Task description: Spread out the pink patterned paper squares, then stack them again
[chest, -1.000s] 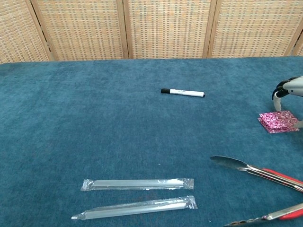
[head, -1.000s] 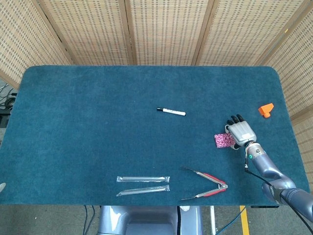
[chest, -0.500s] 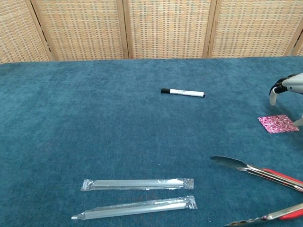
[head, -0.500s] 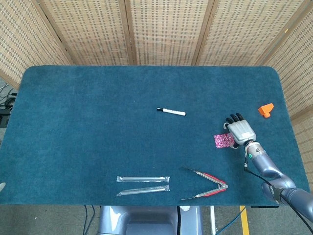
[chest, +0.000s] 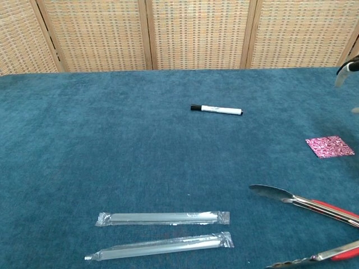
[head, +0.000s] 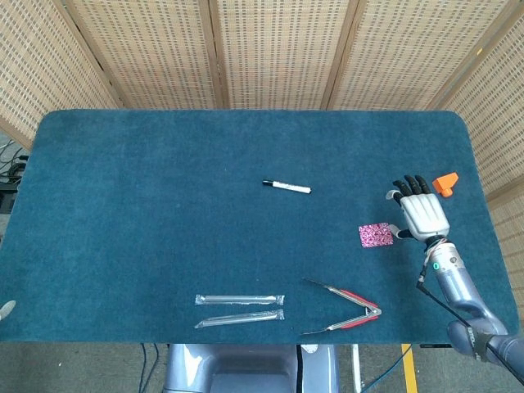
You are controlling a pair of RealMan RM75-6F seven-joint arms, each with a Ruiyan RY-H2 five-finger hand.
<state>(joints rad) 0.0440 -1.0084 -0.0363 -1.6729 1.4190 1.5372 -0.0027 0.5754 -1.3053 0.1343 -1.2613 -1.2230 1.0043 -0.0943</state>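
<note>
— Where are the pink paper squares (head: 376, 235)?

— On the table (head: 164, 196) around four o'clock from the marker (head: 286, 187), lying as one neat pile. Whether they were already spread and restacked, I cannot tell; nothing lies fanned out.

— And the right hand (head: 422, 214)?

— At the pile's three o'clock, raised clear, fingers spread, holding nothing. Only a fingertip of the left hand is visible, at the left edge.

- The table (head: 164, 205) is showing a teal cloth cover, matt and napped like carpet.
- The paper squares (head: 376, 235) are gleaming with a glossy pink pattern.
- The right hand (head: 422, 214) is looking like smooth grey plastic with black fingertips.
- The tongs (head: 348, 312) are shining as polished metal with red grips.
- The two wrapped straws (chest: 162, 218) are lying in clear, crinkly plastic.
- The screen (head: 270, 49) behind is looking like woven cane in wooden frames.
</note>
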